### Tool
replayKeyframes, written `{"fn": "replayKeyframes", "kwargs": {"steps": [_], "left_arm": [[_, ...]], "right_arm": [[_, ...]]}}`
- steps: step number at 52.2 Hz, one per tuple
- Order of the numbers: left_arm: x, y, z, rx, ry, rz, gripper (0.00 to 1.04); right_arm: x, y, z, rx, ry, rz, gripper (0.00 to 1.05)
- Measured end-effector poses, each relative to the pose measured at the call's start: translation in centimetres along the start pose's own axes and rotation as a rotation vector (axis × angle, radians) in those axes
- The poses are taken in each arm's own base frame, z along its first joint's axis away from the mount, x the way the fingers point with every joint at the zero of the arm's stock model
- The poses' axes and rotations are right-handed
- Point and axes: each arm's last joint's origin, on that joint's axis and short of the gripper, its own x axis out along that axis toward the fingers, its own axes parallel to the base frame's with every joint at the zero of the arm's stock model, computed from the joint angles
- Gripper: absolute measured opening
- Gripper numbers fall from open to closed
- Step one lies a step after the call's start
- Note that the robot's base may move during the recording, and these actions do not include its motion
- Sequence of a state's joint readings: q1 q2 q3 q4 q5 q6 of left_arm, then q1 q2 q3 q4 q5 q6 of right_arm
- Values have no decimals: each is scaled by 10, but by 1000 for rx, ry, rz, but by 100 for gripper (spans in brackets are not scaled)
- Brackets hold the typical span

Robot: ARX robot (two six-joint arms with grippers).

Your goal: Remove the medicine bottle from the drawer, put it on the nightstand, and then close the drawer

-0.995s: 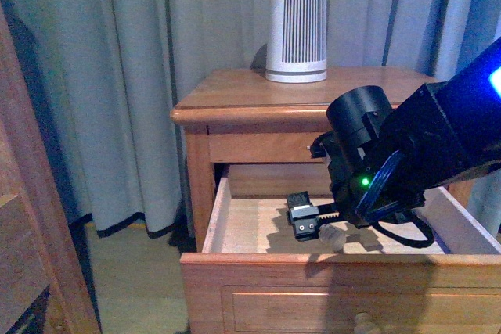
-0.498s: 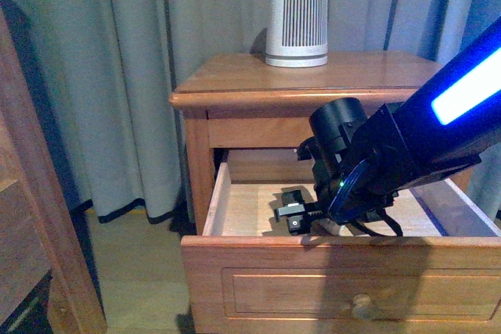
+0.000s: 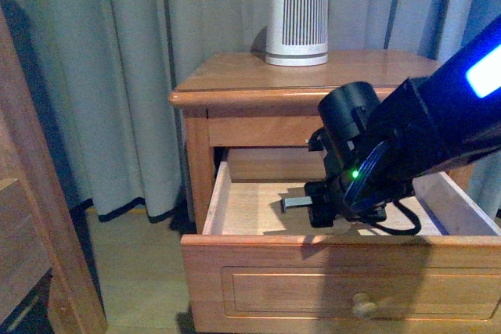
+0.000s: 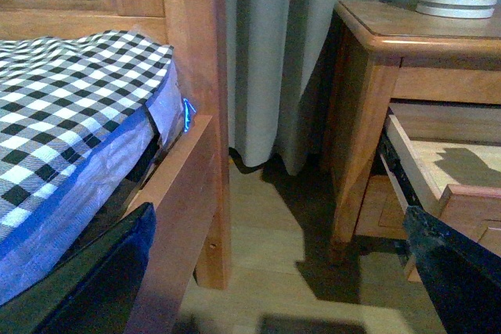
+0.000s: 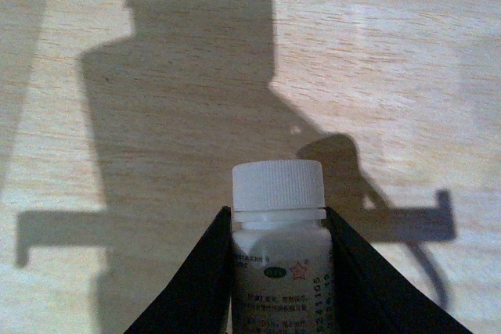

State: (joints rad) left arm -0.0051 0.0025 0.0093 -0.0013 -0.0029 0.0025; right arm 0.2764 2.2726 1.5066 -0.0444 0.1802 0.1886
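Note:
In the right wrist view the medicine bottle (image 5: 278,228), white with a ribbed cap and a printed label, stands between two black fingers (image 5: 196,287). My right gripper (image 5: 278,271) is shut on it, above the drawer's pale wooden floor (image 5: 156,76). From the front, the right gripper (image 3: 321,210) hangs inside the open upper drawer (image 3: 235,209) of the nightstand (image 3: 235,84), and the arm hides the bottle. My left gripper (image 4: 282,287) is open over the floor between the bed and the nightstand (image 4: 368,76), holding nothing.
A large white ribbed device (image 3: 297,13) stands at the back of the nightstand top. The drawer front with its round knob (image 3: 362,303) juts toward me. A wooden bed frame (image 4: 196,115) with a checked mattress (image 4: 70,107) sits left, with curtains (image 3: 117,76) behind.
My right gripper has shifted a little right and up inside the drawer and its wrist has turned. The bottle's pale tip, seen earlier near the drawer front, is now hidden.

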Motion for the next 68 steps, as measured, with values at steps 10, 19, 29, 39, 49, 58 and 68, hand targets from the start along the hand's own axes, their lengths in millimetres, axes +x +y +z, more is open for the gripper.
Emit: {"fn": "replayKeyframes", "kwargs": {"steps": [10, 19, 29, 39, 49, 58, 68], "left_arm": [[0, 0, 0, 0, 0, 0, 98], [0, 0, 0, 0, 0, 0, 98], [0, 0, 0, 0, 0, 0, 98], [0, 0, 0, 0, 0, 0, 98], [0, 0, 0, 0, 0, 0, 98], [0, 0, 0, 0, 0, 0, 98], [0, 0, 0, 0, 0, 0, 98]], "right_arm": [[-67, 4, 28, 110, -18, 54, 30], [-143, -3, 71, 150, -193, 67, 30], [-169, -54, 132, 166, -405, -94, 30], [-139, -101, 162, 189, -395, -265, 30], [-95, -120, 163, 207, -343, -336, 30], [-71, -121, 158, 202, -324, -364, 41], [-75, -116, 166, 198, -409, -326, 75]]}}
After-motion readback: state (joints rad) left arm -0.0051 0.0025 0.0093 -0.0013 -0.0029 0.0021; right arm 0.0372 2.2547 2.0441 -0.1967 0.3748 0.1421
